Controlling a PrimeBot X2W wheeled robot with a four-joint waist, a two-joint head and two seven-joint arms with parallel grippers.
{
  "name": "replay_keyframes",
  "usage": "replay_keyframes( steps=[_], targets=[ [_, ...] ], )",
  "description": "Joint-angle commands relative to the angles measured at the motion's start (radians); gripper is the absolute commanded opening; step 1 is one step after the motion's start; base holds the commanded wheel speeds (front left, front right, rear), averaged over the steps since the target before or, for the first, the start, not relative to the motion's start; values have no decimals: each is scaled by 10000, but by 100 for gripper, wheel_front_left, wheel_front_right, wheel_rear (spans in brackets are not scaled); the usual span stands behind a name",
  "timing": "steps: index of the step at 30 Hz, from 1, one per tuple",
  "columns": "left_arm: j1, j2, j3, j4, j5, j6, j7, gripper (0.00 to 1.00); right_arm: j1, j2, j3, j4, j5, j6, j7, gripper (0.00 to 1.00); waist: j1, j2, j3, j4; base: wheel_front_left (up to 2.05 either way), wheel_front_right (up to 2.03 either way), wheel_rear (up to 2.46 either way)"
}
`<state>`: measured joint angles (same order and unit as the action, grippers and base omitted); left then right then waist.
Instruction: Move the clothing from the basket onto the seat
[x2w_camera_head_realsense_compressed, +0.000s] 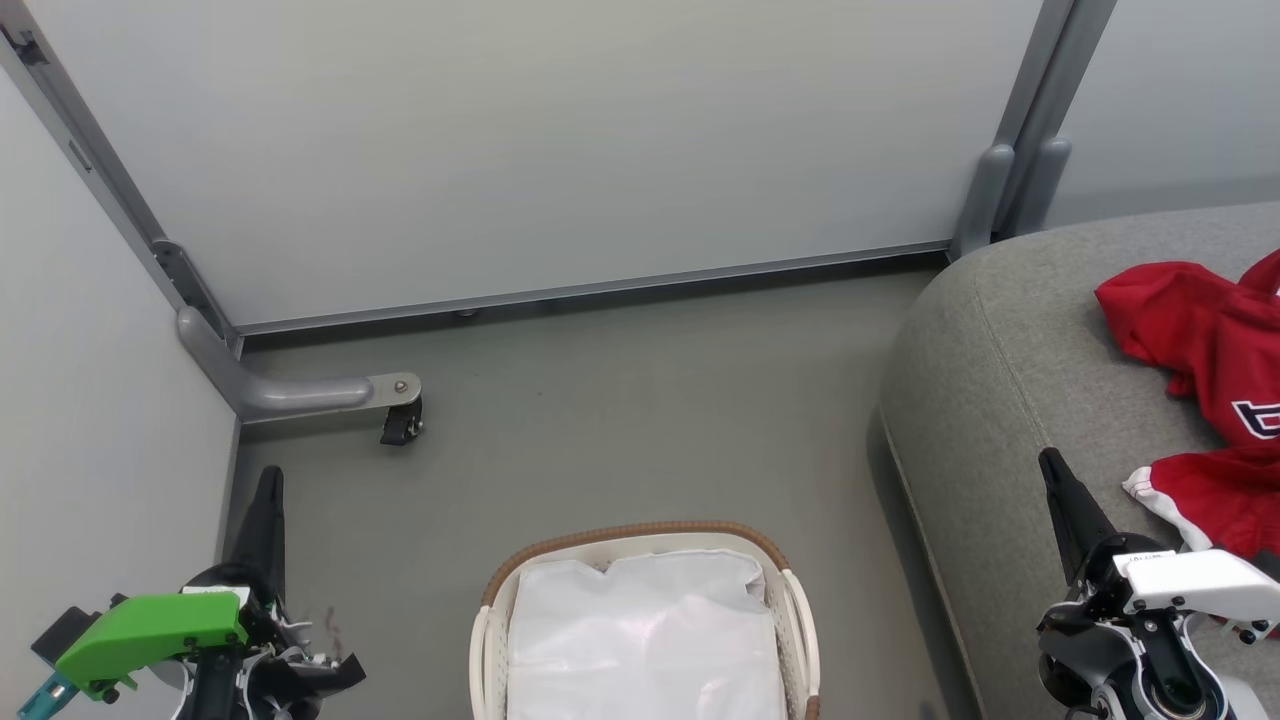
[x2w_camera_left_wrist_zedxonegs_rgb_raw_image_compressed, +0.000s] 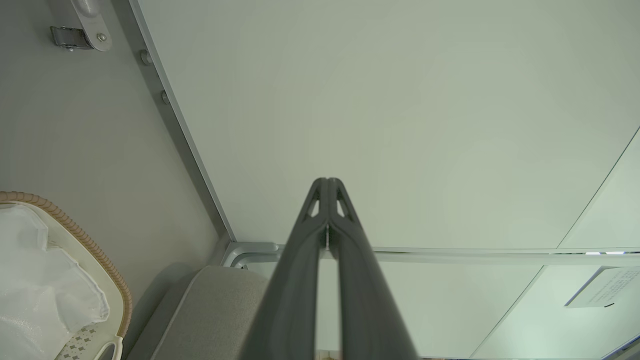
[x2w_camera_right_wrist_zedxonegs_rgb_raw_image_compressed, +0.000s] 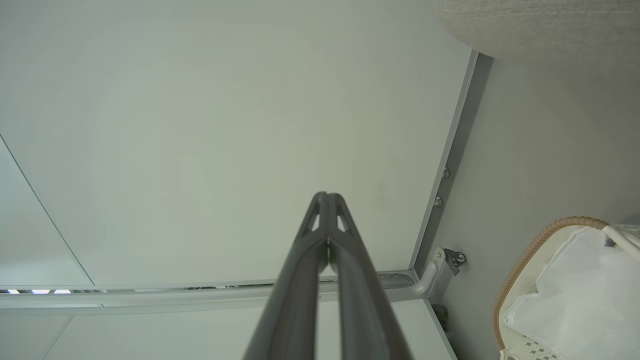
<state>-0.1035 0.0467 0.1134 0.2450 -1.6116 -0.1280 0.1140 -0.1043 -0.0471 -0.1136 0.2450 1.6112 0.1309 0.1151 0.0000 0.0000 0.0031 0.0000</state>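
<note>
The red clothing (x2w_camera_head_realsense_compressed: 1210, 360) with white trim lies crumpled on the grey seat (x2w_camera_head_realsense_compressed: 990, 400) at the right of the head view. On the floor at bottom centre stands the white basket (x2w_camera_head_realsense_compressed: 640, 535) with its brown woven rim; inside it I see just white liner fabric. The basket's rim also appears at the left wrist view's lower left (x2w_camera_left_wrist_zedxonegs_rgb_raw_image_compressed: 95, 250) and the right wrist view's lower right (x2w_camera_right_wrist_zedxonegs_rgb_raw_image_compressed: 530, 252). My left gripper (x2w_camera_head_realsense_compressed: 270, 480) is shut and empty at lower left, beside the basket. My right gripper (x2w_camera_head_realsense_compressed: 1050, 462) is shut and empty over the seat's front edge, near the clothing. Both wrist views show fingertips pressed together (x2w_camera_left_wrist_zedxonegs_rgb_raw_image_compressed: 327, 182) (x2w_camera_right_wrist_zedxonegs_rgb_raw_image_compressed: 327, 196).
Pale partition panels (x2w_camera_head_realsense_compressed: 560, 140) with grey metal frames close off the back and left. A grey bracket foot with a black caster (x2w_camera_head_realsense_compressed: 400, 420) juts onto the grey floor (x2w_camera_head_realsense_compressed: 620, 420) at left. A corner of the seat (x2w_camera_left_wrist_zedxonegs_rgb_raw_image_compressed: 210, 310) shows in the left wrist view.
</note>
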Motion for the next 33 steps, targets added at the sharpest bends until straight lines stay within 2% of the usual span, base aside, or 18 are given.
replay_keyframes(
  steps=[1, 33],
  targets=[
    [-109, 67, 21, -14, -30, -62, 33, 0, -75, -61, -20, -25, 36, -3, 12, 0, 0, 0, 0, 0, 0, 0, 0],
    [-109, 67, 21, -14, -30, -63, 33, 0, -75, -61, -21, -25, 37, -3, 12, 0, 0, 0, 0, 0, 0, 0, 0]
  ],
)
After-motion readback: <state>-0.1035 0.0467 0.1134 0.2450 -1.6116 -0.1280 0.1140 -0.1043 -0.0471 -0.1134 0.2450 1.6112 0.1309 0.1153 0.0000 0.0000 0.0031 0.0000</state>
